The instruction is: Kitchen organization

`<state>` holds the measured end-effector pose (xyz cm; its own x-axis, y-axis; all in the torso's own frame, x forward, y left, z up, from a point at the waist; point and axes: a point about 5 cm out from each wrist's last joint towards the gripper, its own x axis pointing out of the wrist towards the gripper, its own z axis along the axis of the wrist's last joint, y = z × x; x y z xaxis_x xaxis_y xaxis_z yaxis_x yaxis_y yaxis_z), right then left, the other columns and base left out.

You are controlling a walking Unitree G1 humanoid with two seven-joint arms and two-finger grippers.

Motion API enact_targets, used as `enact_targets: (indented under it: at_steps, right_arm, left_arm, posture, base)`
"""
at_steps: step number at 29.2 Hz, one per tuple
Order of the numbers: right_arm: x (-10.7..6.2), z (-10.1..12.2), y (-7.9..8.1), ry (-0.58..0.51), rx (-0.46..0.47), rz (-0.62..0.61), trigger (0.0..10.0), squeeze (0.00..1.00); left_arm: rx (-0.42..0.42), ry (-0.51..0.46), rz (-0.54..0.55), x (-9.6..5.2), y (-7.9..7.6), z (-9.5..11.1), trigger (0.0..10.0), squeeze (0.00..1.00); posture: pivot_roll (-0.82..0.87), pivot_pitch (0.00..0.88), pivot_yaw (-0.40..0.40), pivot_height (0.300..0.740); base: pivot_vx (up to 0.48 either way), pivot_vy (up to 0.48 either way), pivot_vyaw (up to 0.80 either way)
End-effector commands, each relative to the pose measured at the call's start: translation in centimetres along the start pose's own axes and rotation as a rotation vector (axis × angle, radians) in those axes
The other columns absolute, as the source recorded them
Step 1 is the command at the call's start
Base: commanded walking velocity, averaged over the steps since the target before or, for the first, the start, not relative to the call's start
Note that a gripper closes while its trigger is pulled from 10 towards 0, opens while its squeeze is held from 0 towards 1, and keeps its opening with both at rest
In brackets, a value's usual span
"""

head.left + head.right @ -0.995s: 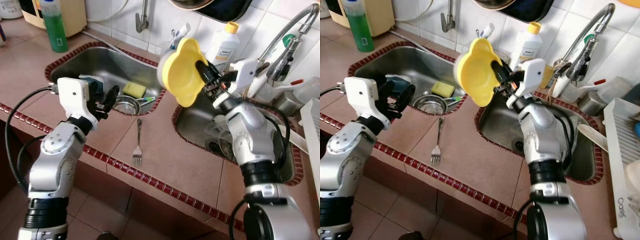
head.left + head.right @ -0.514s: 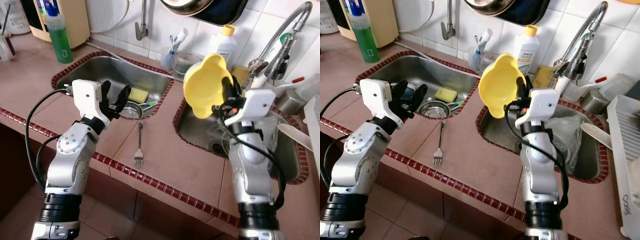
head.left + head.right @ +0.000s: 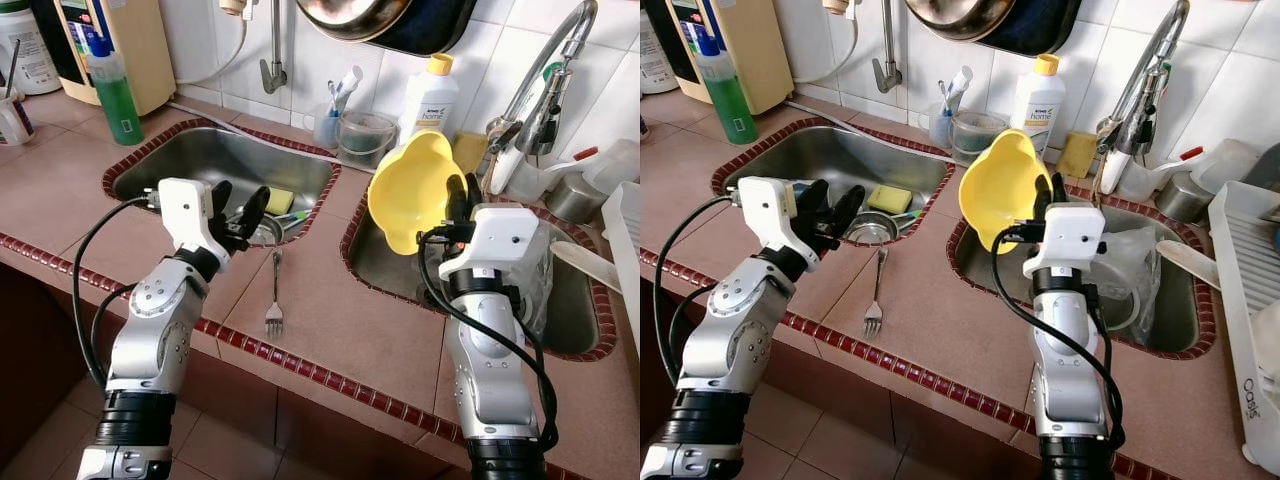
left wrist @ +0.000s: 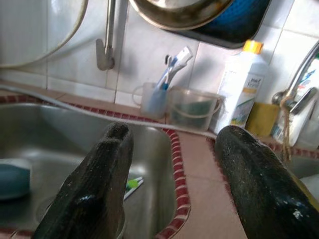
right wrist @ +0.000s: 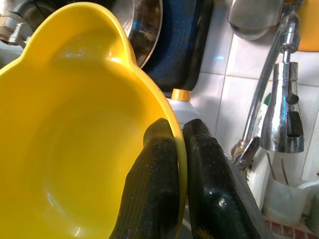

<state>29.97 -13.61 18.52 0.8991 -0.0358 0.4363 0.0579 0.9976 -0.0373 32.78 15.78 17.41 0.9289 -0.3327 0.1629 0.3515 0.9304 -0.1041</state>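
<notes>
- Right now my right gripper (image 3: 458,195) is clamped on the rim of the yellow bowl (image 3: 410,190), one finger inside, one outside, holding it tipped on edge above the right sink (image 3: 580,320).
- Dish rack (image 3: 1250,300) lies well off to my right, so I judge the bowl travels that way.
- Left gripper (image 3: 235,208) hovers spread wide at the left sink's (image 3: 180,160) edge; the fork (image 3: 274,295) lies near it, handle pointing away from me.
</notes>
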Motion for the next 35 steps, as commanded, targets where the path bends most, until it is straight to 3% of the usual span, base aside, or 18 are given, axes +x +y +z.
enact_targets:
  at_steps: [1, 14, 25, 35]
  right_arm:
    - [0.1, 0.3, 0.0, -0.008, 0.002, -0.007, 10.0, 0.00]
    - [0.7, 0.4, 0.9, -0.009, -0.012, 0.051, 10.0, 0.00]
    - [1.0, 0.2, 0.8, 0.011, -0.009, 0.052, 10.0, 0.00]
    - [1.2, 0.0, 0.7, 0.018, -0.001, 0.035, 10.0, 0.00]
  left_arm:
    - [0.021, 0.013, 0.009, -0.2, 0.5, -0.2, 10.0, 0.00]
    - [0.061, -0.004, 0.025, -0.1, 1.7, 0.8, 10.0, 0.00]
    - [0.052, -0.010, 0.038, 0.0, 1.6, 0.8, 10.0, 0.00]
    - [0.097, 0.004, 0.052, 0.0, 1.7, 0.9, 10.0, 0.00]
  posture:
    - [0.03, 0.000, -0.038, 0.740]
    - [0.04, 0.000, -0.055, 0.740]
    - [0.04, 0.000, -0.060, 0.740]
    - [0.05, 0.000, -0.064, 0.740]
  base:
    - [0.000, 0.480, 0.00]
    - [0.000, 0.478, 0.00]
    - [0.000, 0.027, -0.74]
    - [0.000, 0.000, -0.71]
